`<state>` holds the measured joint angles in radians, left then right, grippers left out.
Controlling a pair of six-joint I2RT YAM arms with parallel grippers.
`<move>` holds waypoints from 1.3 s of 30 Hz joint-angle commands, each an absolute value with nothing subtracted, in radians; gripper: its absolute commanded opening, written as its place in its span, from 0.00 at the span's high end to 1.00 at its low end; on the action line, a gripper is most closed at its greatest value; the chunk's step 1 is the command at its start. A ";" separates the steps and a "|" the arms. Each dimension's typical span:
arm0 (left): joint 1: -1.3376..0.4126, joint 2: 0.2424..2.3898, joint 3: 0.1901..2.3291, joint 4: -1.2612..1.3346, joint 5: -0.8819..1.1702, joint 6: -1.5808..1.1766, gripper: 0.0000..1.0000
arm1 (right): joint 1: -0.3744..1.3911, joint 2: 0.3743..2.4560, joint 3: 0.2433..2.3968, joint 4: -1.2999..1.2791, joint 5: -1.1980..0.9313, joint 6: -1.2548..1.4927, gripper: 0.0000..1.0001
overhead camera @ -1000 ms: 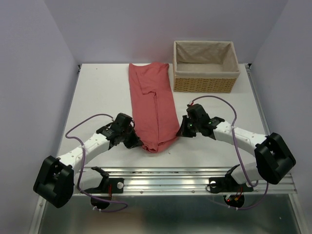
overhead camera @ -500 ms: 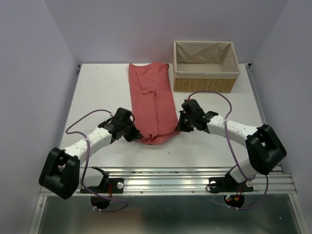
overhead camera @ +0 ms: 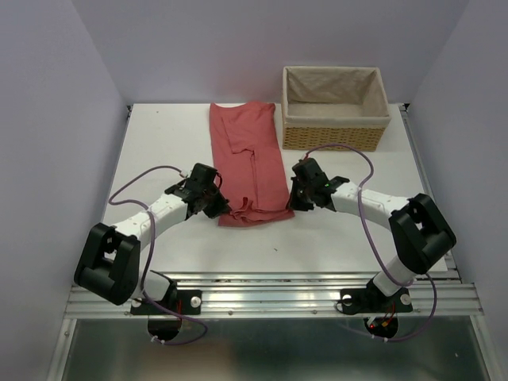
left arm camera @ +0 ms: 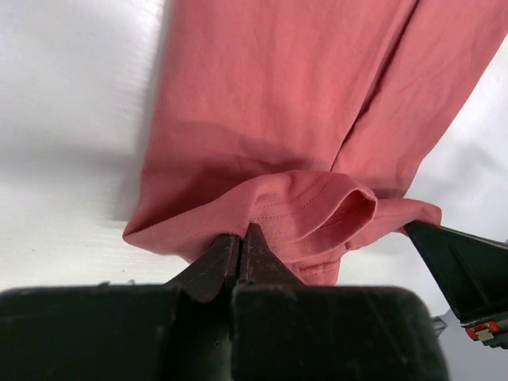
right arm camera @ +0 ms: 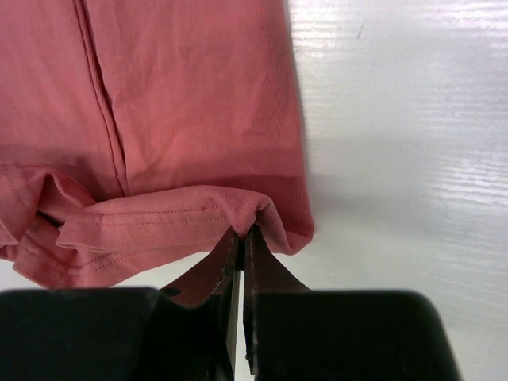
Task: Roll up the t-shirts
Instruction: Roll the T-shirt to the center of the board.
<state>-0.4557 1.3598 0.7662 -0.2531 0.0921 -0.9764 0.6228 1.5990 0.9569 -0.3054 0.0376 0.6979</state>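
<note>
A salmon-red t-shirt (overhead camera: 248,163) lies folded into a long strip down the middle of the white table (overhead camera: 357,230). Its near hem is turned over into a short fold (overhead camera: 254,214). My left gripper (overhead camera: 221,208) is shut on the hem's left corner; in the left wrist view the gripper (left arm camera: 240,232) pinches the stitched cloth (left arm camera: 309,210). My right gripper (overhead camera: 290,203) is shut on the hem's right corner, and in the right wrist view the gripper (right arm camera: 242,231) bites the folded hem (right arm camera: 159,222).
A wicker basket (overhead camera: 335,135) with a beige cloth lining stands at the back right, its left side close to the shirt's far end. The table's near edge has a metal rail (overhead camera: 270,290) carrying both arm bases.
Both grippers have carried the near hem away from the table's front edge, over the shirt. The loose bunched end has become a rumpled fold, and the strip looks shorter.
</note>
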 commanded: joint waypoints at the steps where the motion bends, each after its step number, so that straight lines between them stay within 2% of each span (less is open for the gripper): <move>1: -0.446 1.365 0.808 -0.275 0.040 -0.948 1.00 | 0.614 1.617 1.015 -0.273 0.075 0.677 0.99; 12: -0.442 1.425 0.876 -0.278 -0.024 -0.890 1.00 | 0.595 1.664 1.064 -0.265 0.098 0.655 0.98; 14: -0.440 1.446 0.894 -0.279 -0.026 -0.881 1.00 | 0.586 1.674 1.075 -0.265 0.100 0.650 0.94; 18: -0.439 1.476 0.914 -0.271 -0.015 -0.865 0.91 | 0.586 1.677 1.097 -0.267 0.112 0.646 0.86; 20: -0.439 1.482 0.917 -0.270 -0.015 -0.868 0.74 | 0.577 1.663 1.098 -0.267 0.110 0.640 0.78; 21: -0.437 1.482 0.916 -0.264 -0.011 -0.868 0.61 | 0.577 1.655 1.100 -0.264 0.115 0.635 0.63; 22: -0.439 1.482 0.916 -0.259 -0.012 -0.861 0.57 | 0.577 1.637 1.097 -0.259 0.115 0.620 0.45; 23: -0.439 1.482 0.920 -0.264 -0.021 -0.856 0.54 | 0.577 1.631 1.095 -0.253 0.110 0.612 0.38; 26: -0.437 1.470 0.934 -0.293 -0.043 -0.842 0.53 | 0.577 1.602 1.100 -0.255 0.114 0.585 0.26; 34: -0.439 1.353 0.928 -0.333 -0.133 -0.847 0.53 | 0.577 1.522 1.052 -0.258 0.038 0.604 0.24; 38: -0.439 1.305 0.902 -0.341 -0.161 -0.848 0.53 | 0.586 1.500 1.002 -0.238 0.008 0.627 0.32; 39: -0.440 1.292 0.891 -0.344 -0.173 -0.848 0.54 | 0.597 1.499 0.996 -0.232 -0.021 0.630 0.38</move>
